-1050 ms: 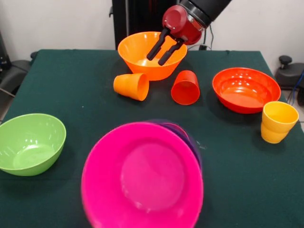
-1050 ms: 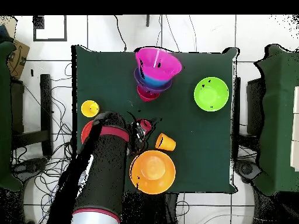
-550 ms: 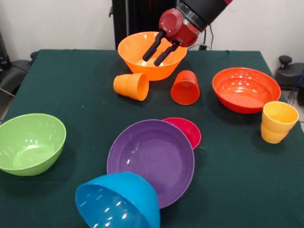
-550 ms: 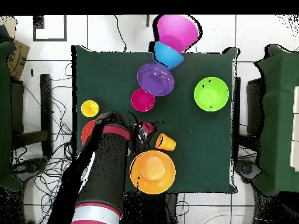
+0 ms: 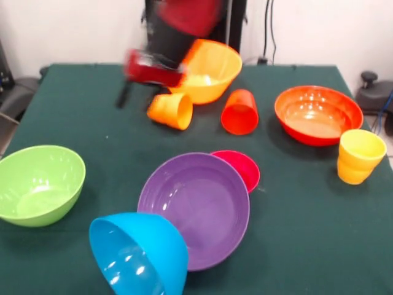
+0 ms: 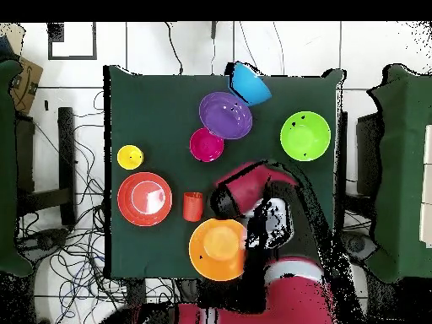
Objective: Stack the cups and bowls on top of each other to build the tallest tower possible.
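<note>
My gripper [image 5: 135,96] is a blur at the back of the table, left of the ribbed orange cup [image 5: 171,110], which lies on its side. Behind that cup the big orange bowl [image 5: 209,69] stands upright, partly hidden by my arm [image 6: 253,190]. The red-orange cup [image 5: 239,112] lies on its side beside it. No tower stands: the purple bowl [image 5: 193,206] lies tilted with the small magenta bowl [image 5: 244,167] at its rim. The blue bowl [image 5: 138,255] is tipped on its side at the table's edge. The overhead view hides the gripper and the ribbed cup under my arm.
A green bowl [image 5: 37,184] sits alone at the left. An orange-red bowl [image 5: 318,115] and a yellow cup [image 5: 359,157] are at the right. The dark green table [image 5: 80,123] ends just in front of the blue bowl [image 6: 250,83].
The leaning pile fell apart: the pink bowl went over the table's edge and out of view, and the blue bowl rolled to the edge. My arm swung fast across the orange bowl, which stayed upright.
</note>
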You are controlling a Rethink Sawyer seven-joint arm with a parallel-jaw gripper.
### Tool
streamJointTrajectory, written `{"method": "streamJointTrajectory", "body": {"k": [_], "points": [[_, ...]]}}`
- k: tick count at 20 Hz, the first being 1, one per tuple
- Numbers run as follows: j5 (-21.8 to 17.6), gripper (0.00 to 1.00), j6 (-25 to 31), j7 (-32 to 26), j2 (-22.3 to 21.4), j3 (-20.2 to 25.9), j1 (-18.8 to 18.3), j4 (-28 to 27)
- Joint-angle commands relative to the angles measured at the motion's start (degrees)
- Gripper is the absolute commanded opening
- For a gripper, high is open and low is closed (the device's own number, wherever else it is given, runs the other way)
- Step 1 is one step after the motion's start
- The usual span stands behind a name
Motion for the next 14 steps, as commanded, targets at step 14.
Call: {"method": "streamJointTrajectory", "body": {"k": [14], "points": [[-12.6, 1.00, -5.2, -39.4, 10.9, 21.8, -25.6, 9.6]]}}
